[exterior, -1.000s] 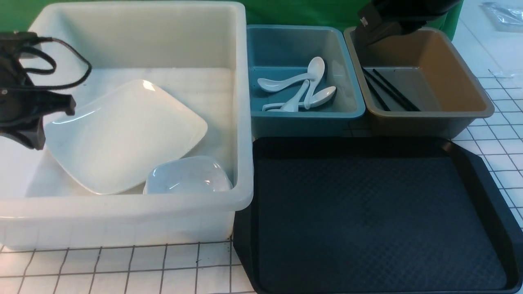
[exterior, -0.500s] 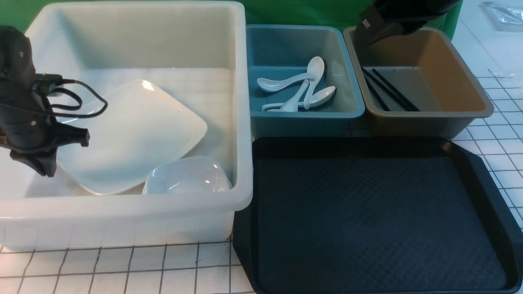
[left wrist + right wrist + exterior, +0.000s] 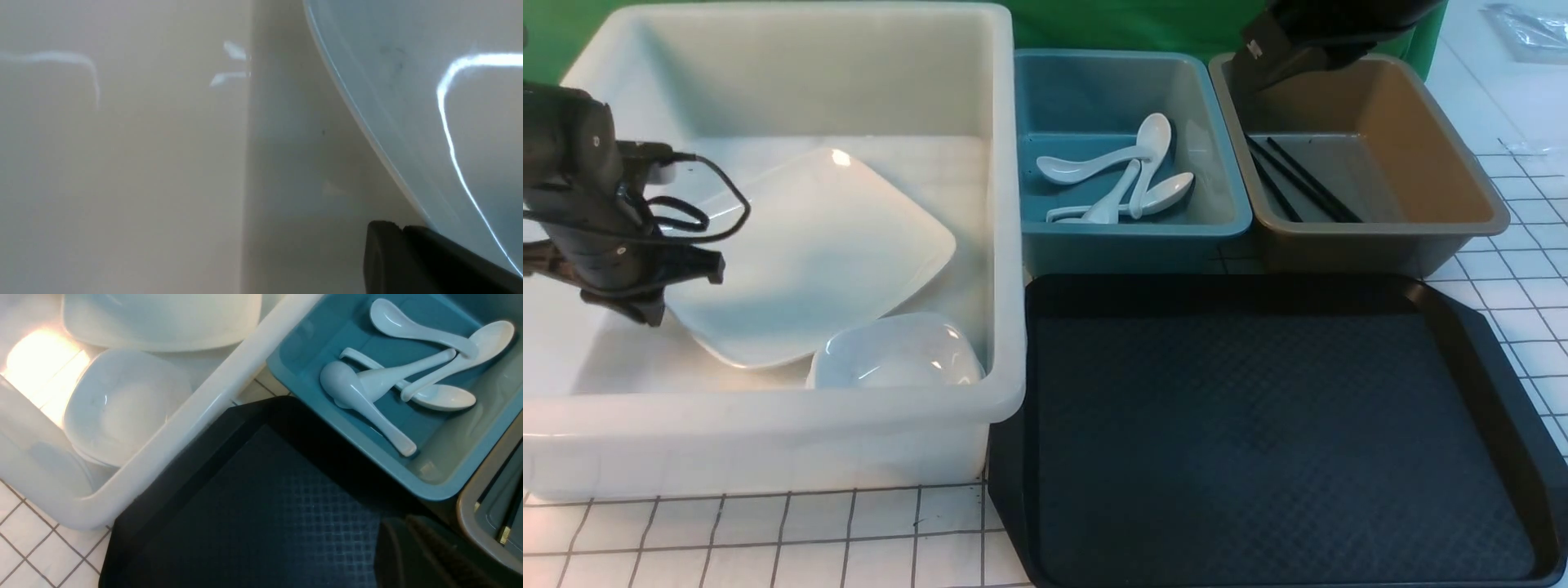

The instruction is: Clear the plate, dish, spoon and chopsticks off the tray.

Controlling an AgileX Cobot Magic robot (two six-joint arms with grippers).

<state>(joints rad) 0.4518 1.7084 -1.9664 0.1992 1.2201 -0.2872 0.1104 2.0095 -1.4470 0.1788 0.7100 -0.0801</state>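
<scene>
The plate (image 3: 809, 257) lies tilted in the white tub (image 3: 1005, 245), its near corner left of a small white dish (image 3: 894, 351). The left pincer (image 3: 645, 282) sits at the plate's left edge (whether clamped, I cannot tell). The tray (image 3: 1282, 433) is bare on the desk (image 3: 768, 539). Spoons (image 3: 1119, 184) fill the blue tub (image 3: 1225, 196); chopsticks (image 3: 1303, 189) lie in the brown tub (image 3: 1470, 180). The right pincer (image 3: 429, 555) shows too little to judge.

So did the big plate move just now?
Yes. The plate slid right and a little farther back in the white tub; its right corner is now nearer the tub's right wall.
</scene>
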